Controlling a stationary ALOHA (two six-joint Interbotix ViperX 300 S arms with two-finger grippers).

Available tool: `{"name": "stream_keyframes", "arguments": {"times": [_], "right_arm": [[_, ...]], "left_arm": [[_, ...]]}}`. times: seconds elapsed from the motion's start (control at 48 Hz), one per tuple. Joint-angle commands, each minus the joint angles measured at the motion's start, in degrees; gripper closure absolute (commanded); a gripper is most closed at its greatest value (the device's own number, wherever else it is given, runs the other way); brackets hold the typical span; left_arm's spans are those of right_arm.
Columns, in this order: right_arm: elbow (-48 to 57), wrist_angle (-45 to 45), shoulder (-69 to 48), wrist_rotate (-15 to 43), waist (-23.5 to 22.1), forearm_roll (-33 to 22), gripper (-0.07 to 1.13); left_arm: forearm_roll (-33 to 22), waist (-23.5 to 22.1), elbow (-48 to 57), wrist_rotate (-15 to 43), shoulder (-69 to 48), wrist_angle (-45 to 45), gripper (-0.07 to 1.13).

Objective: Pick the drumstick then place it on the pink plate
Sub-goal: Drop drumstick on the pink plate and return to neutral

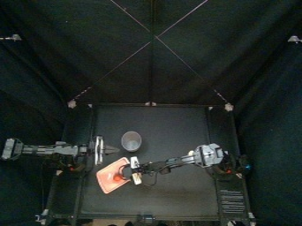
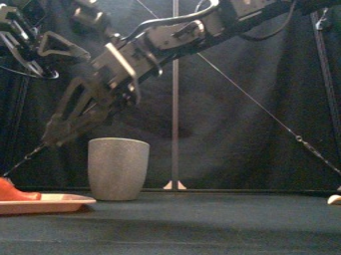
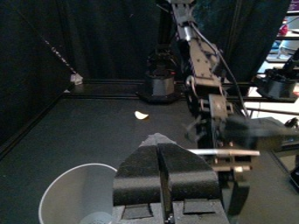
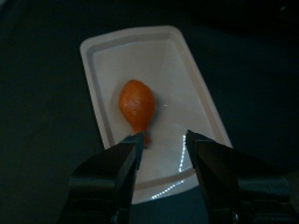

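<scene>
The drumstick (image 4: 136, 102) lies on the pink plate (image 4: 177, 66) — the right gripper (image 4: 163, 150) hangs just above it, jaws apart, holding nothing. The left gripper (image 3: 160, 150) rests aside, jaws closed.

A tall grey speckled cup (image 1: 131, 139) stands upright, mouth up, on the small black table (image 1: 177, 124), left of its middle and nearer its back edge. A small pale piece (image 3: 142, 115), too small to identify, lies toward the table's right edge.
</scene>
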Motion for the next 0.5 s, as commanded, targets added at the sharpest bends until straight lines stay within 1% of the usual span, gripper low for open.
{"name": "stream_keyframes", "arguments": {"times": [0.021, 0.312, 0.5], "right_arm": [[5.19, -5.45, -8.09, 0.09, -0.79, 1.23, 0.25], [22.50, -23.20, -19.95, 0.00, -1.76, 6.42, 0.25], [31.20, -31.99, -26.37, -0.09, -2.81, 9.76, 0.25]], "left_arm": [[0.09, 0.18, -0.70, 0.00, 0.18, -0.53, 1.04], [0.09, 0.26, -0.53, 0.00, 0.18, -0.53, 1.04], [0.00, 0.18, -0.26, 0.00, 0.09, -0.53, 1.04]]}}
